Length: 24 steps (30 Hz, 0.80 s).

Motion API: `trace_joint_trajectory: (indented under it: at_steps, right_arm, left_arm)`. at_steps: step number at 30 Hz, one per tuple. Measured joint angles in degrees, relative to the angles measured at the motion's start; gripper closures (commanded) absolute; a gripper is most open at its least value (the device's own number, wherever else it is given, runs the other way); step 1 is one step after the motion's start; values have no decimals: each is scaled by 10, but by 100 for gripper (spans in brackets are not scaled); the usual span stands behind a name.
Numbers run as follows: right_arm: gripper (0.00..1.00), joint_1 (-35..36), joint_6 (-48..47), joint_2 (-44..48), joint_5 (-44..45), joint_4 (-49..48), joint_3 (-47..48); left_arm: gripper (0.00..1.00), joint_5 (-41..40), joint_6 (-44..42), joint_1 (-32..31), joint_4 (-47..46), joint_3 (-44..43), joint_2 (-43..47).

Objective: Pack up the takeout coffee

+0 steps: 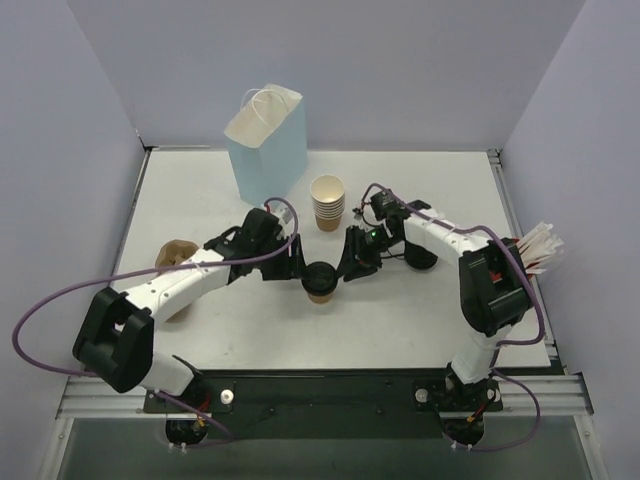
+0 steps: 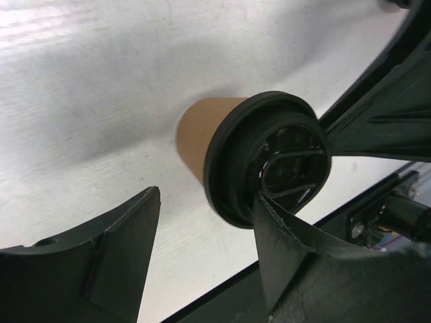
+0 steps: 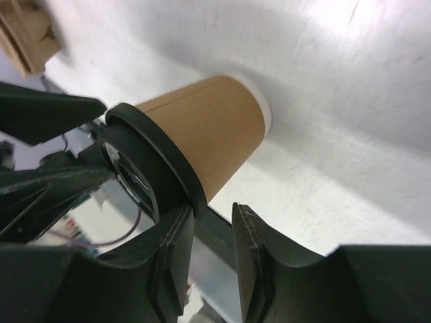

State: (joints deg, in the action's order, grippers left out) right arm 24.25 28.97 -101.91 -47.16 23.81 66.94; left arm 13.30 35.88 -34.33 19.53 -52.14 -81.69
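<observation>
I'm seeing the coffee cup standing on the bench between both hands. The left hand is gaping open beside it. The right hand is sitting narrow at the lid, and I cannot tell if it grips.

overhead view, two close wrist views, shared cup

Background stuff on the white table: a light blue paper bag with white cord handles stands open at the back. Just to its right sits a stack of lidless tan cups. Near the left edge there's a brown papery thing (partly hidden, can't really tell what it is). At the right edge, a fanned-out bunch of white-wrapped sticks. Plain lilac-grey walls all around.
</observation>
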Motion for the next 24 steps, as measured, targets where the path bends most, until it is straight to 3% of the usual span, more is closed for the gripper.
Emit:
trace_joint_trajectory:
  at_steps: [8, 11, 12, 18, 24]
  right_arm:
    - [61, 0, -24, -3, 95, 75, 184]
    - [48, 4, -31, 14, 120, 89, 189]
    - [38, 8, -36, 19, 134, 97, 189]
    - [21, 86, -53, 31, 246, 142, 191]
    - [19, 174, -54, 31, 338, 163, 212]
  left_arm:
    - [30, -26, -32, 16, 114, -223, -46]
    - [29, -27, -35, 19, 116, -275, -41]
    - [29, -28, -36, 19, 118, -279, -36]
    - [19, -96, -34, 19, 180, -230, 45]
    - [14, -179, -35, 23, 249, -120, 208]
